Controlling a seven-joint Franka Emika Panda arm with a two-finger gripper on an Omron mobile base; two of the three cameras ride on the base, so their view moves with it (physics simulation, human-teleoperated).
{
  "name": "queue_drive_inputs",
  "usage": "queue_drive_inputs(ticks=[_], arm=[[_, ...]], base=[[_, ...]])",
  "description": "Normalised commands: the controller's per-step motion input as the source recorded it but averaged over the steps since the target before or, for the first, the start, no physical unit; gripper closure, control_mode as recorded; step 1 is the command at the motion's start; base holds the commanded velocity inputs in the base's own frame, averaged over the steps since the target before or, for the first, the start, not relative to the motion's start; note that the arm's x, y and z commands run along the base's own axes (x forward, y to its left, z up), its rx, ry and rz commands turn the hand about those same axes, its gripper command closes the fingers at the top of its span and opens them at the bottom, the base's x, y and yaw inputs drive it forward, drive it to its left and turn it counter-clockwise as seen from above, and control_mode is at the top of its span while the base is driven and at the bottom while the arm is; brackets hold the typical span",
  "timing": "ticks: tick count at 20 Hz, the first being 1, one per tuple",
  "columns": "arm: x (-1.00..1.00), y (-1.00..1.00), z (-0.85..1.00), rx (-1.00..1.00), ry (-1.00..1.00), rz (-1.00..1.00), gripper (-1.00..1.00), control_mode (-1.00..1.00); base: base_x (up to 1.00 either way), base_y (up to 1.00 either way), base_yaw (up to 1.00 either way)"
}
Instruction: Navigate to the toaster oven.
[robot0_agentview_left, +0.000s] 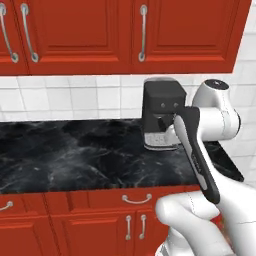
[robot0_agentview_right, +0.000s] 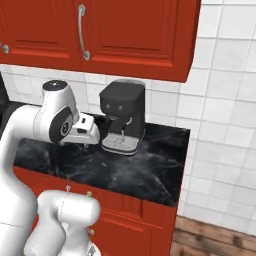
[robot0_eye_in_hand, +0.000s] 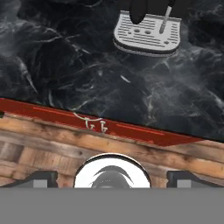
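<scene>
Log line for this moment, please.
phase: navigating | ahead: coffee machine on black counter | toaster oven: not reached | gripper: open, holds nothing, above the counter edge | red cabinets overhead

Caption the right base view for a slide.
White arm faces a black coffee machine on the marble counter under red cabinets.
</scene>
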Motion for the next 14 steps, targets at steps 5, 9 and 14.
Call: queue_drive_inputs(ticks=[5, 9, 14], arm=[[0.00, 0.00, 0.00, 0.00, 0.00, 0.00, -1.00, 1.00], [0.00, 0.00, 0.00, 0.00, 0.00, 0.00, -1.00, 1.00], [0.00, 0.00, 0.00, 0.00, 0.00, 0.00, -1.00, 1.00]], base=[[-0.28, 0.44, 0.64], [-0.08, 0.52, 0.68], [0.00, 0.65, 0.65]])
